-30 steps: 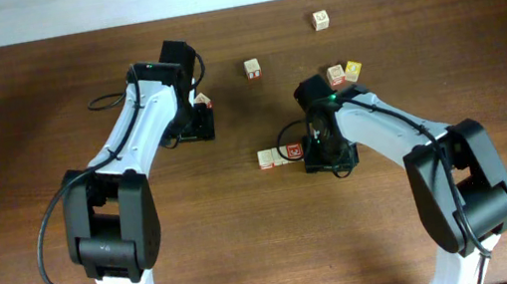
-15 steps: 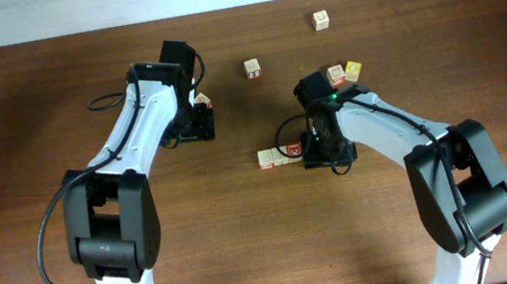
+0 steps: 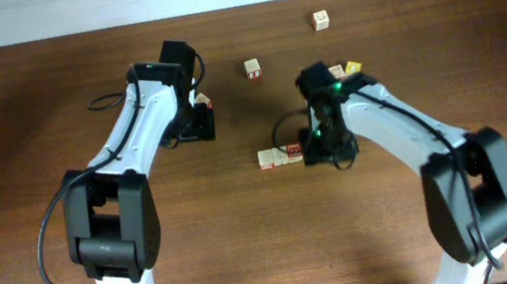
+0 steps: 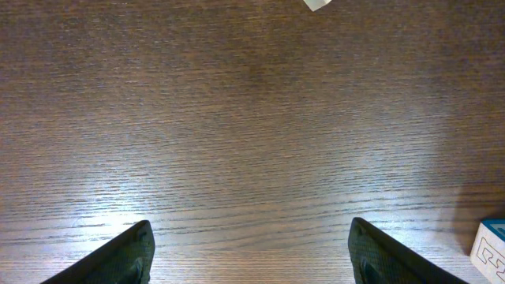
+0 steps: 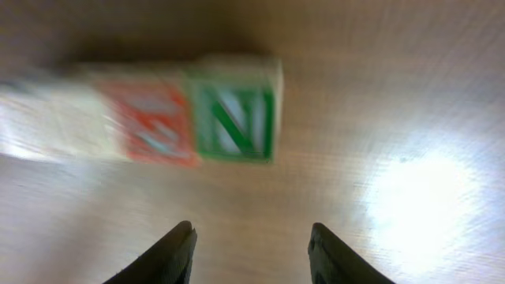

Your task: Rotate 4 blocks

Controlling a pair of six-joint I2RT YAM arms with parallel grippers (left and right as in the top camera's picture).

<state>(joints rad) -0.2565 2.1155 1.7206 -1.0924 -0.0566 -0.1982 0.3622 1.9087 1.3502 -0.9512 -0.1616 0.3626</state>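
Above wood table [image 4: 252, 118], left end effector [image 4: 251, 256] and right end effector [image 5: 251, 251] gape empty, right facing green-N block [image 5: 234, 118].

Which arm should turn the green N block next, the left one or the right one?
Probably right. The right gripper is open and points straight at the green N block. The left gripper faces bare table, with only parts of two blocks at the view's edges.

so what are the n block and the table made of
The N block looks like pale wood with a green printed letter and border, though the view is blurred. The table shows dark wood grain with a slight sheen under the light; solid wood or laminate, cannot tell.
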